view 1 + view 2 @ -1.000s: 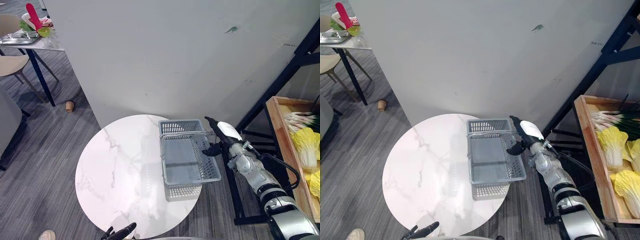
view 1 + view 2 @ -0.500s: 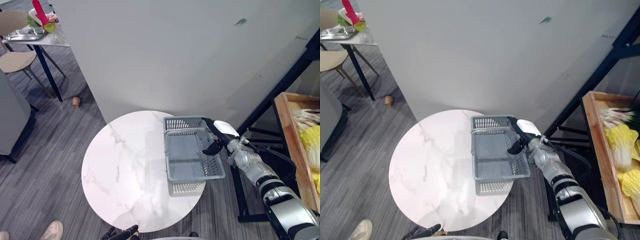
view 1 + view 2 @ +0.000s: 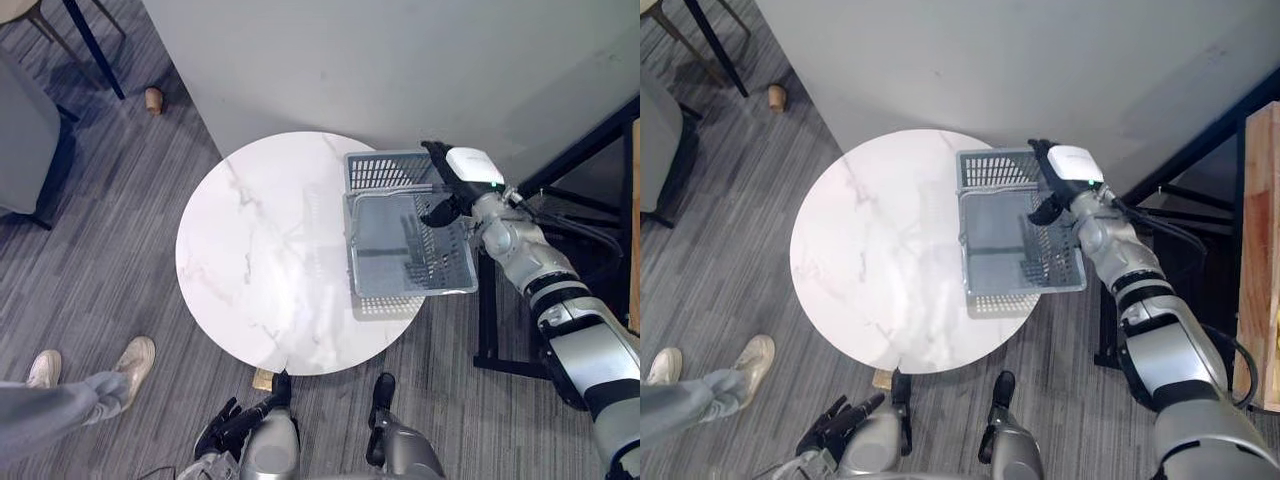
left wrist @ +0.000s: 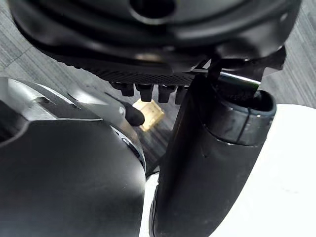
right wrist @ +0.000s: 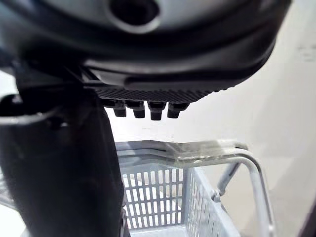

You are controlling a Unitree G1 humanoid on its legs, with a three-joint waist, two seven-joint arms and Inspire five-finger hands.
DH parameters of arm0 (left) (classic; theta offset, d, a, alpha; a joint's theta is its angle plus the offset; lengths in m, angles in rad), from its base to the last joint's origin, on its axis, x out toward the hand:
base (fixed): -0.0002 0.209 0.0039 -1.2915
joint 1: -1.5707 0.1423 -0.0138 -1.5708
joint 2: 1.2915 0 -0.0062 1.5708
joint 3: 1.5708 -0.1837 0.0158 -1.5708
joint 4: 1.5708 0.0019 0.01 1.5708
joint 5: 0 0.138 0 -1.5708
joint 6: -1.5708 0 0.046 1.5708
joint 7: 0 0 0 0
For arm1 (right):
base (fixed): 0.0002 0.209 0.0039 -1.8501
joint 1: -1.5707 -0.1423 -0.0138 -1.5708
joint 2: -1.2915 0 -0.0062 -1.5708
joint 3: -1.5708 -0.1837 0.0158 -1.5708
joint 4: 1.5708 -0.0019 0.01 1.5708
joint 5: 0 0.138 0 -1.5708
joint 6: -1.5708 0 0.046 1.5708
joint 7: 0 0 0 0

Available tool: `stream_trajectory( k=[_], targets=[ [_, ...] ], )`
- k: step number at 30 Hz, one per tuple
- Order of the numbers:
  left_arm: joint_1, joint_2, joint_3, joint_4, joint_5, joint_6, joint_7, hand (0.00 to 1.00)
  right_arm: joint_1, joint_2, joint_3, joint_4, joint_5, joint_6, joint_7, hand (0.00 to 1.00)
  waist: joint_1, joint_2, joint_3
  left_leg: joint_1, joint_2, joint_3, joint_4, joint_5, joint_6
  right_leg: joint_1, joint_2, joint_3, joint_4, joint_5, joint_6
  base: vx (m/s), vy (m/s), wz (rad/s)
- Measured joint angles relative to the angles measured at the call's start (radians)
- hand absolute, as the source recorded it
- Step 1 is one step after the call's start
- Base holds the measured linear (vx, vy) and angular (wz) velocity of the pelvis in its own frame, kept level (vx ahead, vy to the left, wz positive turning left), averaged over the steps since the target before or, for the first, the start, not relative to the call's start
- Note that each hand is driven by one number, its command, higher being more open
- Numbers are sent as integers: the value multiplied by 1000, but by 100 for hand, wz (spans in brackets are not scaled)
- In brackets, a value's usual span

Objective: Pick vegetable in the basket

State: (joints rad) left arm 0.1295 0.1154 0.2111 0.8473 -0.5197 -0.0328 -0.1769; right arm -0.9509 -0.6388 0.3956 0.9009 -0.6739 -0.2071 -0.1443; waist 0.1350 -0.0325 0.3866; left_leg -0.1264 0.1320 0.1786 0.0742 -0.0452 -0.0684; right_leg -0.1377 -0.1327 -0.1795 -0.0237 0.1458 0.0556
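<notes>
Right hand (image 3: 452,182) hangs over the far right corner of the grey basket (image 3: 385,171), fingers (image 3: 432,152) stretched out straight along the rim, not wrapped on anything; the handle (image 5: 207,148) runs free just past the fingertips. The basket sits on the round marble table (image 3: 260,250), overhanging its right edge. Left hand (image 3: 225,432) is low beside the table's near edge, fingers relaxed. A person's 2 shoes (image 3: 132,360) are on the floor, left.

A round white marble counter (image 3: 260,260) lies left of the right hand (image 3: 455,180), before a pale wall (image 3: 400,60). A black rack (image 3: 484,320) stands just beside the hand; well apart, a person's shoes (image 3: 133,360) rest on the grey floor (image 3: 90,260).
</notes>
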Motion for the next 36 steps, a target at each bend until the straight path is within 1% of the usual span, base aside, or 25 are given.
stream_trajectory(
  k=[2, 4, 8, 10, 14, 16, 17, 18, 19, 20, 21, 22, 23, 24, 25, 27, 28, 30, 32, 34, 35, 36],
  targets=[
    [-2, 1, -1, -3, 0, -4, -3, 100, -21, -4, 6, -1, -12, 3, 30, 0, 1, 5, 15, -3, 3, -2, 2, 0, 0, 0, 3, 1, -2, 0, 0, -6, -13, 2],
    [-11, 2, -12, -4, -1, -3, -9, 100, -25, -41, 42, -2, -35, -3, 85, 0, 4, 15, 25, -22, 2, -14, 7, 0, 0, -7, 3, 0, -8, 0, 0, -6, -15, 13],
    [-23, 17, -34, -2, -1, -2, -20, 100, -37, -76, 64, -19, -32, -17, 121, 0, 6, 18, 29, -30, 3, -18, 8, 4, 3, -14, 4, 1, -8, 0, 0, 2, -2, 3],
    [-29, 18, -38, -3, -1, -3, -32, 100, -37, -77, 65, -16, -28, -17, 121, 0, 7, 18, 29, -29, 2, -18, 7, 4, 3, -14, 3, 1, -8, 0, 0, 0, 0, 0],
    [-31, 13, -52, 2, 0, -10, -54, 100, -19, -76, 60, 6, 69, -36, 107, 0, 9, 18, 29, -13, -6, -8, -2, 7, 0, -8, -4, 0, -8, 0, 0, 1, 11, -4],
    [-31, 10, -54, 8, 0, -10, -54, 100, 42, -75, 46, -7, 163, -44, 91, 0, 13, 18, 28, 23, -7, 0, -21, 10, -4, 18, -3, 1, -11, 0, 0, 6, 12, -6],
    [-31, 10, -57, 8, 0, -10, -53, 100, 65, -75, 29, -21, 179, -45, 90, 0, 13, 18, 26, 31, -7, 3, -27, 11, -7, 21, -3, 1, -11, 0, 0, 1, 16, -8],
    [-31, 11, -63, 8, 0, -10, -53, 100, 128, -70, -19, -68, 235, -46, 87, 0, 9, 15, 23, 49, -9, 8, -46, 17, -16, 28, -3, 5, -11, 0, 0, 2, 19, -8],
    [-31, 12, -65, 8, 0, -10, -52, 100, 153, -67, -42, -90, 250, -45, 85, 0, 4, 14, 22, 55, -9, 11, -51, 19, -15, 30, -3, 8, -11, 0, 0, 7, 26, -11],
    [-31, 12, -66, 10, 0, -10, -49, 100, 196, -60, -74, -125, 279, -41, 84, 0, -3, 13, 18, 63, -10, 17, -58, 21, -14, 33, -3, 12, -11, 0, 0, 14, 30, -20],
    [-30, 11, -67, 21, 0, -9, -44, 100, 274, -42, -129, -178, 331, -28, 82, 0, -11, 10, -2, 79, -11, 34, -73, 23, -14, 33, -2, 25, -11, 0, 0, 19, 31, -22],
    [-29, 11, -67, 25, 0, -8, -40, 100, 308, -30, -152, -196, 347, -20, 82, 0, -18, 8, -14, 81, -11, 38, -76, 23, -14, 32, -2, 28, -12, 0, 0, 30, 24, -23],
    [-27, 9, -67, 30, 0, -7, -34, 100, 371, -8, -199, -229, 376, -2, 82, 0, -31, 6, -33, 90, -11, 45, -83, 23, -14, 34, -1, 33, -12, 0, 0, 45, 18, -24],
    [-23, 3, -67, 31, 0, -6, -25, 100, 461, 28, -272, -277, 416, 22, 85, 0, -40, -2, -55, 106, -11, 63, -92, 23, -14, 35, 1, 48, -12, 0, 1, 58, 21, -35],
    [-17, 1, -66, 32, 6, -6, -12, 100, 523, 58, -328, -312, 444, 41, 89, 0, -52, -9, -72, 118, -11, 78, -99, 23, -14, 36, 3, 59, -12, 0, 1, 53, 20, -43],
    [7, -1, -52, 41, 5, -2, 5, 100, 673, 116, -436, -393, 482, 74, 96, 0, -92, -23, -117, 144, -11, 106, -115, 22, -15, 38, 7, 80, -12, 0, 3, 39, 12, -38],
    [16, -2, -46, 42, 5, -1, 7, 100, 717, 131, -468, -417, 483, 81, 98, 0, -99, -27, -131, 153, -11, 115, -119, 22, -16, 39, 8, 87, -12, -1, 5, 40, 12, -41],
    [49, -2, -38, 42, 5, -2, 20, 100, 867, 182, -558, -493, 506, 107, 101, 0, -134, -45, -177, 188, -12, 143, -126, 12, -25, 53, 10, 111, -10, -15, 26, 27, 4, -39],
    [67, -2, -39, 46, 6, -3, 29, 100, 966, 220, -612, -518, 518, 121, 109, 0, -155, -54, -217, 199, -11, 165, -128, 7, -31, 54, 13, 128, -7, -31, 42, -26, -25, -34],
    [71, -6, -39, 54, 5, -2, 39, 100, 1043, 252, -622, -538, 518, 122, 128, 0, -174, -47, -234, 214, -8, 176, -132, 5, -34, 57, 18, 137, -1, -39, 43, -61, -41, -26],
    [78, -7, -39, 65, 4, -2, 45, 100, 1090, 287, -627, -542, 518, 122, 141, 0, -193, -37, -254, 221, -5, 183, -139, 7, -37, 57, 23, 144, 2, -46, 43, -44, -27, -15],
    [81, -12, -39, 73, 4, -3, 47, 100, 1118, 306, -628, -542, 518, 124, 149, 0, -195, -30, -266, 228, -3, 191, -143, 9, -40, 57, 26, 152, 2, -46, 43, -41, -27, -18]
  ],
)
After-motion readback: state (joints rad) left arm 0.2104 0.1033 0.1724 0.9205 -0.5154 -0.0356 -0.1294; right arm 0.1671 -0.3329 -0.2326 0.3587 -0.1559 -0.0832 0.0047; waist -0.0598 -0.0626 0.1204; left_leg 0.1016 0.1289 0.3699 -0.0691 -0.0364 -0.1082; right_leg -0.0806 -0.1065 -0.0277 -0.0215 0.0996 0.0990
